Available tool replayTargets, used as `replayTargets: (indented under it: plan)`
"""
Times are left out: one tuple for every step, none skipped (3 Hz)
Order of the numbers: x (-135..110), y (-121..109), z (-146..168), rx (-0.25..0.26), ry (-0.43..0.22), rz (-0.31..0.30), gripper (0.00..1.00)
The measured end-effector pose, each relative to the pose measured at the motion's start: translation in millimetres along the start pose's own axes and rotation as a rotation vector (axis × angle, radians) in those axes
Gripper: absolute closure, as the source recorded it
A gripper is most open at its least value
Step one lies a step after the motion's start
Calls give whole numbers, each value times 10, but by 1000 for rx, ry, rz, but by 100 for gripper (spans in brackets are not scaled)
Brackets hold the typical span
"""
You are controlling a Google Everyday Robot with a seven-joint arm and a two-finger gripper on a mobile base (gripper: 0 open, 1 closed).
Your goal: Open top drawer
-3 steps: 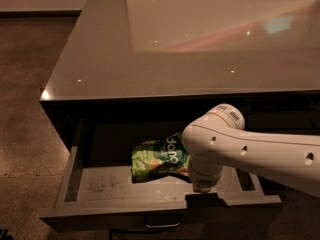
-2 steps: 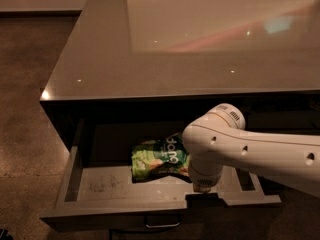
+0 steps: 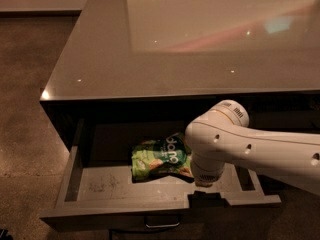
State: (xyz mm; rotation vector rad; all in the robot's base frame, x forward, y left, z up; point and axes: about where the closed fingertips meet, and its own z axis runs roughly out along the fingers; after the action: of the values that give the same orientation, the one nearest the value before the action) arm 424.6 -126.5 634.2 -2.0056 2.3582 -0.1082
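The top drawer (image 3: 102,185) stands pulled out from under the counter, showing its lighter grey scuffed floor. Its small metal pull handle (image 3: 162,223) shows at the bottom edge of the dark front. A green snack bag (image 3: 159,158) lies inside near the middle. My white arm (image 3: 250,149) reaches in from the right and bends down over the drawer. My gripper (image 3: 205,198) is the light part below the wrist, at the drawer's front wall, right of the handle. The wrist hides most of it.
The grey glossy counter top (image 3: 150,59) overhangs the drawer's back. A brown speckled floor (image 3: 25,109) lies to the left. Another dark drawer front shows just below the handle at the picture's bottom edge.
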Motion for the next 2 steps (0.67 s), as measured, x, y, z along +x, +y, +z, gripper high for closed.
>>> replayTargets:
  plan:
    - [46, -168, -60, 45, 3, 18, 100]
    - [126, -336, -124, 86, 0, 45, 100]
